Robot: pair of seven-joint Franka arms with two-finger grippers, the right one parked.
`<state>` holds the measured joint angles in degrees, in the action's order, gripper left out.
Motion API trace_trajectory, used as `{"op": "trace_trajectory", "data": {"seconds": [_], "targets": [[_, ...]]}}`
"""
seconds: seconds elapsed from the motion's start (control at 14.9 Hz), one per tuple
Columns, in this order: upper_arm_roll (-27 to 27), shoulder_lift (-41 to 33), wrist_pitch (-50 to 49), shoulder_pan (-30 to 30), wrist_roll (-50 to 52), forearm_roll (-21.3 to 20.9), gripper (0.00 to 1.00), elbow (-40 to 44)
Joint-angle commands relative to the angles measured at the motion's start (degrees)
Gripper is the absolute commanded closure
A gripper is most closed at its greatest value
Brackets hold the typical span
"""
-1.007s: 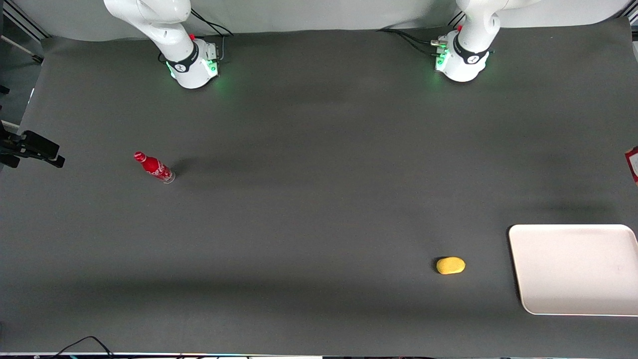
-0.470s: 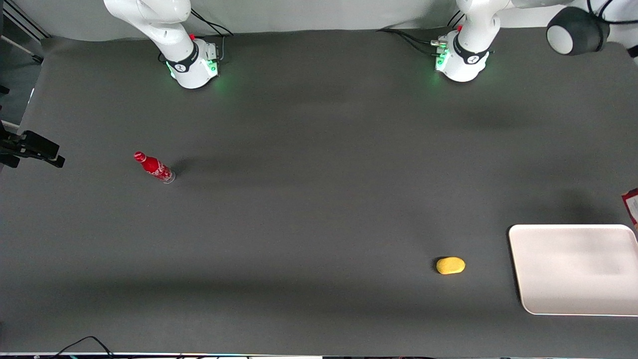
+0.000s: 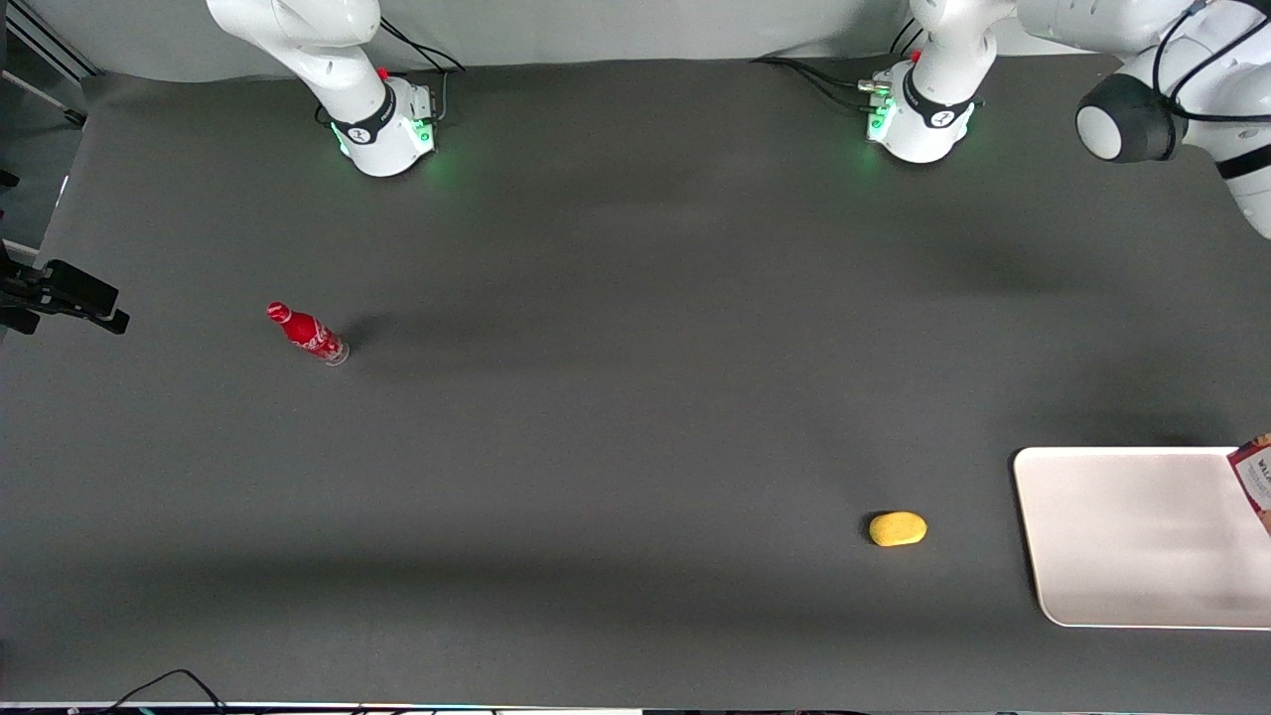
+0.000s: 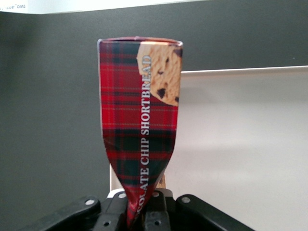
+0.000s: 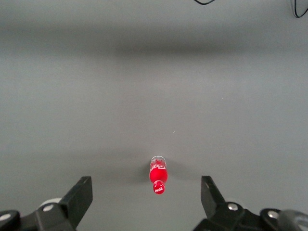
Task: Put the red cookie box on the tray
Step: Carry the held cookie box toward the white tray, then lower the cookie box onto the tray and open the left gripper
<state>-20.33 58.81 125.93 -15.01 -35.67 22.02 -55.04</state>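
- While clamped on the red cookie box [image 4: 139, 125], gripper [image 4: 139, 216] pinches its crushed end, box off the tabletop.
- Box over the tray [image 3: 1122, 536] edge at the working arm's end.
- Red bottle [image 3: 308, 334] well apart, toward the parked arm's end.

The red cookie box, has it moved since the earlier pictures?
Yes. Held in the gripper, the red cookie box has come nearer the front camera, now over the tray edge.

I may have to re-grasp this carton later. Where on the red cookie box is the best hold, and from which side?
Across its two broad faces near one end, coming along its length, as the gripper does now: the red cookie box is slim, and its walls pinch in where clamped, so squeeze gently. It hangs above the tray.
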Motion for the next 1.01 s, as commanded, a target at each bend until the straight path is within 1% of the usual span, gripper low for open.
{"op": "trace_trajectory", "data": {"seconds": [0.0,0.34,0.54,0.6,0.67,0.81,0.94], "targets": [[0.64,3.42,0.81,-1.25,0.86,0.57,1.00,3.71],[0.47,4.30,-0.95,-1.25,1.30,0.39,1.00,2.31],[0.47,4.21,0.01,-1.51,1.21,0.48,1.00,1.52],[0.56,4.30,0.28,-1.60,0.61,0.48,0.39,1.43],[0.64,4.13,1.67,-1.95,-0.18,0.48,0.04,0.64],[1.87,3.69,3.70,-2.39,-2.56,0.66,0.00,-1.03],[2.05,2.99,3.62,-2.39,-2.04,0.66,0.00,-1.30]]}}
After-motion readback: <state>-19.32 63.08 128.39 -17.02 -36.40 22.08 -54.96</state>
